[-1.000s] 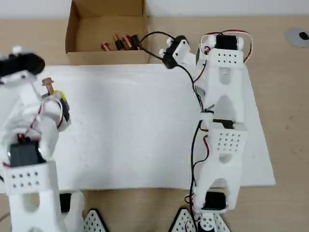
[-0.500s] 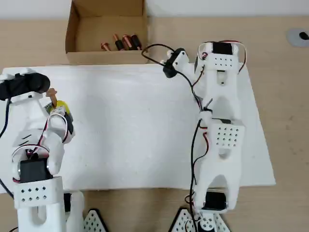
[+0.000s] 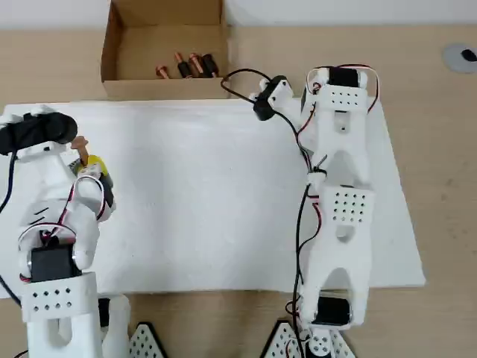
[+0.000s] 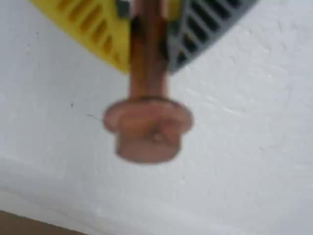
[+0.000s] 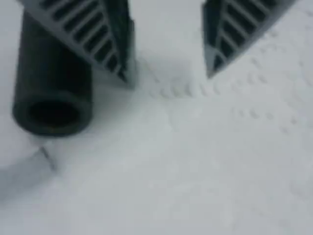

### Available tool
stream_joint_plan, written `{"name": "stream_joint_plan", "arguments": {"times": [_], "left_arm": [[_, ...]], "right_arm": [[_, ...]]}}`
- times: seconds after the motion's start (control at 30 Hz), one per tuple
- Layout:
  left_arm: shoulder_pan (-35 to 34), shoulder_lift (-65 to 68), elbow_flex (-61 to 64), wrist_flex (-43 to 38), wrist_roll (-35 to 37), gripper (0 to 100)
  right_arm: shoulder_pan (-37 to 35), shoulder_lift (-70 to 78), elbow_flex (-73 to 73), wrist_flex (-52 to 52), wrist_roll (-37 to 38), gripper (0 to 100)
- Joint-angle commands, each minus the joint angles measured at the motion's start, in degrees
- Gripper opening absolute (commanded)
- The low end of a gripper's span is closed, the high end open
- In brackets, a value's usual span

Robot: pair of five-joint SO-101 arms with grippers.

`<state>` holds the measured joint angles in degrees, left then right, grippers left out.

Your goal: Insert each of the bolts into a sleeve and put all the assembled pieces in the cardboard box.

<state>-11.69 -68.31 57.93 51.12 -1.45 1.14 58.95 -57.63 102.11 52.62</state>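
- The bolt [image 4: 146, 127] is seen in a copper tone
- The left tool [image 4: 146, 63] is marked by one yellow and one grey finger, both ribbed with dark slots
- The right tool [image 5: 169, 76] is shown in grey with the same slotted ribbing
- The sleeve [image 5: 51, 93] is coloured black
- The cardboard box [image 3: 112, 60] is rendered plain brown
- The mat [image 3: 209, 194] is white, the bench [image 3: 432, 112] pale wood

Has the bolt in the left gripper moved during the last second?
Yes. The bolt, held in the left gripper, has shifted away from the cardboard box, toward the arm's base, then held still.
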Motion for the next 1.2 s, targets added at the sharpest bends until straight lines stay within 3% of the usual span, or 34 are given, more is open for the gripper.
{"name": "stream_joint_plan", "arguments": {"times": [0.0,0.13,0.4,0.8,0.87,1.03,1.17], "left_arm": [[-0.7,-1.4,-0.3,-0.9,-0.1,0],[-0.7,-1.4,-0.3,-0.9,-0.2,0],[-0.7,-1.4,-0.3,-0.9,-0.2,0],[-0.8,-1.4,-0.8,0.7,-0.2,1],[-0.8,-1.4,-0.8,0.7,-0.2,1],[-0.7,-1.4,-0.8,0.5,-0.2,1],[-0.7,-1.4,-0.5,0.4,-0.2,1]], "right_arm": [[0.7,-1.5,0.2,0.4,0.3,7.4],[0.0,-5.3,4.6,0.4,0.3,0.9],[-1.8,-13.8,14.2,0.4,0.3,1.0],[-2.2,-28.9,8.2,0.4,-2.8,1.3],[-2.1,-29.2,7.8,0.4,-2.6,4.0],[-1.8,-25.0,7.4,-0.1,-2.5,24.2],[-1.8,-19.0,6.0,-2.0,-2.5,26.0]]}}
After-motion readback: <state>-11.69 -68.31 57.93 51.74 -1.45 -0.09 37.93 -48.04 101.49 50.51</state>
